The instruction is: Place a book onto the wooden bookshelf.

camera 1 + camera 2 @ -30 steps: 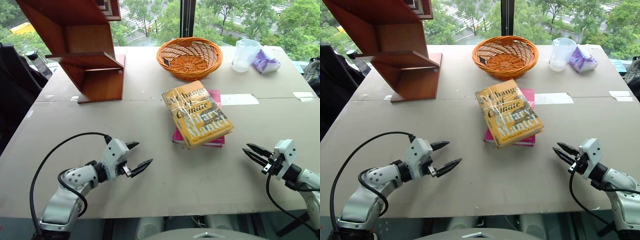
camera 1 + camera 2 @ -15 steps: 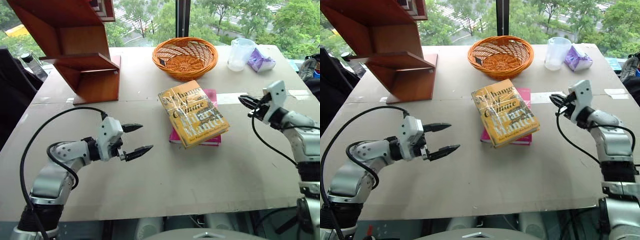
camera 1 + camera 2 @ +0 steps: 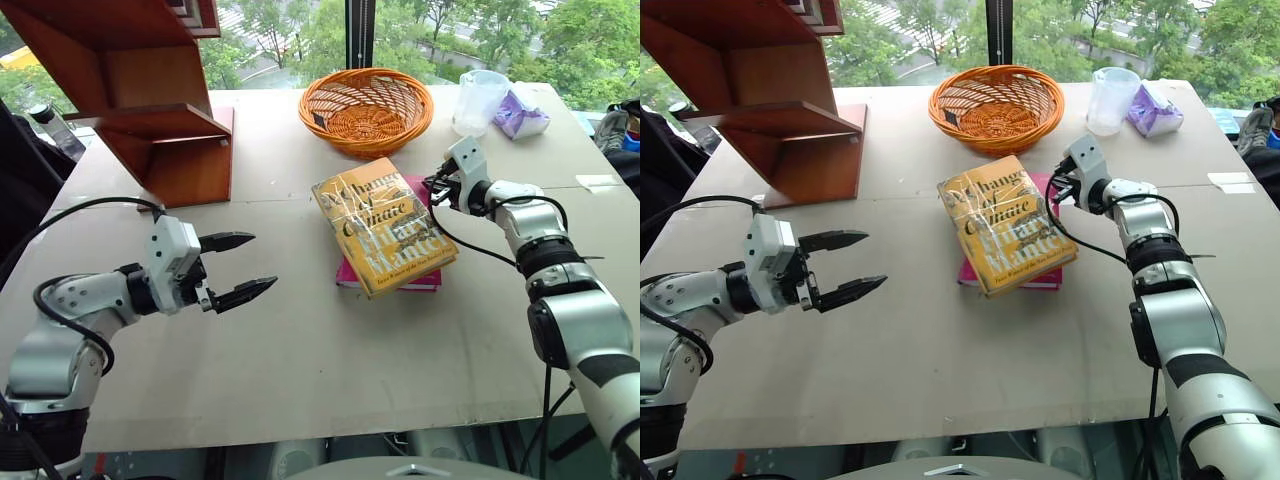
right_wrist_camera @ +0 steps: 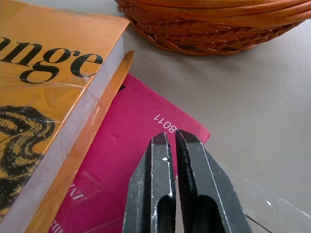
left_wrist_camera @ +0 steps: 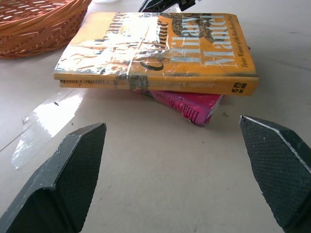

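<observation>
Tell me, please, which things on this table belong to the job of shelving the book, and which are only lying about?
For the job:
- yellow-orange hardback
- wooden bookshelf
- left gripper, open
- right gripper, shut, beside the hardback

Lying about:
- pink book under the hardback
- orange wicker basket
- clear plastic cup
- purple packet

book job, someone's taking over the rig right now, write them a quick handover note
Left end effector: open, empty, hovering over the table on the book's left, pointing at it.
Right end effector: shut, empty, tips over the pink book's exposed corner, right beside the book's far right edge.
Book: lying flat on the pink book, mid-table, in front of the basket.
Bookshelf: at the table's far left; none of the ledges in view holds a book.
Done: right arm brought up to the book.
Left: grasp the book, lift it off the pink one, carry it to the bookshelf, set it on a ledge.
</observation>
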Robot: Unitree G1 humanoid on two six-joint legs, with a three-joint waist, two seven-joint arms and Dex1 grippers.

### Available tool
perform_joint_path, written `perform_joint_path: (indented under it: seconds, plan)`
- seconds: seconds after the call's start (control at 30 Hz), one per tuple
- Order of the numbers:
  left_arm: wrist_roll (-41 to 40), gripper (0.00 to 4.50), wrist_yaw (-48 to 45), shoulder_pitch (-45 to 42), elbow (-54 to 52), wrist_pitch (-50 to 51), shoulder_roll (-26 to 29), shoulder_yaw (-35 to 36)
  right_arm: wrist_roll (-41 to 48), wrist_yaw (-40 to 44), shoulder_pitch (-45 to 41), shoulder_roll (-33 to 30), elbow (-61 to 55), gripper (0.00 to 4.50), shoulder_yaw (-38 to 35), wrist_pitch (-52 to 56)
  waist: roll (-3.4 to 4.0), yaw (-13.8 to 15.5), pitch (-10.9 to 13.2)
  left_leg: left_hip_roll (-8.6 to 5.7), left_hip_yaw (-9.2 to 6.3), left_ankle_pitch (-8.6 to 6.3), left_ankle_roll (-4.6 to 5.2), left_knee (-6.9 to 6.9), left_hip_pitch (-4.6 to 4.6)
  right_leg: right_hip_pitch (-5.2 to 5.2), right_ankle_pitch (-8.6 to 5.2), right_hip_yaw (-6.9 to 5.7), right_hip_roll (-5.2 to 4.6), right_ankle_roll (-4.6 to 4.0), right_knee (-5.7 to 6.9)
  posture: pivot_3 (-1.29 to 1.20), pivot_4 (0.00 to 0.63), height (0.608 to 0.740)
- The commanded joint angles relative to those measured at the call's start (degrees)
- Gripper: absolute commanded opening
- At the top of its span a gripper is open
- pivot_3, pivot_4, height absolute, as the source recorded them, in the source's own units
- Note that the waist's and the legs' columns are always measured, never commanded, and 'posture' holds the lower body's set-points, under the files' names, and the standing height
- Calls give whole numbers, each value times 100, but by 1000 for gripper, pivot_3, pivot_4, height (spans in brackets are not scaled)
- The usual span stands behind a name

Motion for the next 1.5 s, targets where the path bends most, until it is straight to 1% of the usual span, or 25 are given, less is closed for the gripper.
perform_joint_path:
  seconds: [0.03, 0.27, 0.53, 0.7, 0.77, 0.87, 0.9, 0.93, 1.0, 1.1, 1.13, 1.2, 1.23, 1.27, 1.33, 1.4, 1.43, 1.5]
  plan:
    - [4, 4500, 86, 153, -332, -76, 40, 209, -110, 152, -405, 245, 316, 64, -21, -316, 1, -19, 1, 0, 4, 0, 0, 0, 2, 0, 0, 4, 0, 0, 1, 0, 150, 740]
    - [23, 4500, 252, 370, -514, -73, -8, 265, -402, 474, -854, 759, 751, 64, 98, -607, 2, -84, 1, 1, -2, 4, -7, 0, 5, -4, 1, 1, 0, -2, 21, 0, 150, 740]
    - [-27, 4500, 390, 643, -721, -11, -90, 259, -505, 742, -965, 1079, 809, 64, 86, -674, 2, -136, 2, 4, -2, 6, -10, 0, 5, -4, 1, 2, -3, -2, 23, 0, 150, 740]
    - [-142, 4500, 747, 877, -960, 391, -315, 111, -543, 259, -985, 834, 776, 64, -91, -879, 2, -134, 2, 4, -2, 7, -13, 0, 5, -5, 1, 2, -5, -2, 24, 0, 150, 740]
    - [-485, 4500, 1244, 913, -1139, 1002, -593, 3, -408, 232, -944, 629, 597, 64, -248, -843, 3, -121, 2, 4, -3, 8, -14, 0, 4, -5, 1, 1, -11, -2, 24, 0, 150, 740]
    - [-1101, 4500, 2111, 1040, -1529, 1842, -1154, -129, -223, 820, -574, 249, -181, 64, -324, -747, 3, -106, 3, 3, -7, 8, -14, 1, 2, -4, 2, 7, -23, 1, 22, 0, 150, 740]
    - [-1255, 4500, 2550, 1054, -1674, 2152, -1379, -184, -134, 1031, -301, 79, -704, 64, -326, -581, -1, -109, 1, 2, -11, 8, -13, 1, 2, -3, 3, 11, -25, 3, 20, 0, 150, 740]
    - [-1466, 4500, 3146, 956, -1731, 2504, -1691, -226, 2, 1344, 95, -158, -1446, 593, -300, -185, -4, -96, -1, 2, -17, 8, -13, 2, 2, -3, 5, 17, -25, 7, 19, 0, 150, 740]
    - [-1980, 4500, 4275, 664, -1732, 3156, -2312, -293, 315, 1834, 1019, -702, -3154, 1307, -273, 683, -7, -23, -2, 2, -36, 7, -13, 2, 3, 8, 6, 22, -30, 10, 12, 0, 150, 740]
    - [-3197, 4500, 5782, 156, -1383, 3821, -3123, -136, 1129, 2064, 2270, -1341, -5574, 2842, -512, 2165, -8, 96, 1, 0, -61, 7, -12, 6, -7, 14, 6, 3, -31, 11, 12, 0, 150, 740]
    - [-3572, 4500, 6187, -7, -1228, 3975, -3302, -106, 1525, 2123, 2724, -1552, -6420, 3338, -653, 2633, -6, 120, 2, -1, -64, 7, -12, 9, -7, 13, 7, 3, -30, 11, 18, 0, 150, 740]
    - [-4270, 4500, 6831, -254, -956, 4140, -3500, -90, 2112, 2177, 3468, -1881, -7720, 4333, -870, 3207, -6, 74, 3, -3, -71, 7, -12, 19, -3, 13, 6, 1, -27, 11, 33, 0, 150, 740]
    - [-4654, 4500, 7091, -399, -781, 4156, -3577, -115, 2311, 2221, 3837, -2064, -8236, 4428, -978, 3343, -6, 45, 3, -5, -76, 7, -12, 23, 0, 14, 7, 2, -20, 11, 37, 0, 150, 740]
    - [-5021, 4500, 7346, -533, -595, 4160, -3623, -145, 2496, 2226, 4161, -2212, -8647, 4428, -1101, 3476, -7, 29, 3, -9, -79, 7, -12, 25, 5, 17, 6, 1, -16, 10, 41, 0, 150, 740]
    - [-5609, 4500, 7869, -847, -148, 4154, -3637, -233, 2946, 1994, 4746, -2313, -9363, 4428, -1475, 3801, -25, 6, 12, -8, -108, 7, -12, 43, 23, 50, 4, -17, 3, 10, 34, 0, 150, 740]
    - [-6111, 4500, 8289, -1107, 234, 4058, -3640, -298, 3302, 1652, 5131, -2207, -9861, 4428, -1802, 3977, -30, 23, 15, -9, -127, 6, -12, 59, 46, 77, -7, -33, 16, 24, 33, 0, 150, 740]
    - [-6274, 4500, 8398, -1255, 469, 4009, -3662, -312, 3554, 1444, 5303, -2054, -10059, 4428, -2069, 3994, -33, 34, 16, -10, -136, 7, -12, 67, 52, 90, -7, -39, 16, 23, 34, 0, 150, 740]
    - [-6601, 4500, 8547, -1478, 992, 3877, -3760, -292, 3813, 1096, 5627, -1865, -10306, 4428, -2532, 3955, -36, 75, 18, -10, -145, 7, -12, 78, 61, 110, -18, -45, 16, 2, 34, 0, 150, 740]
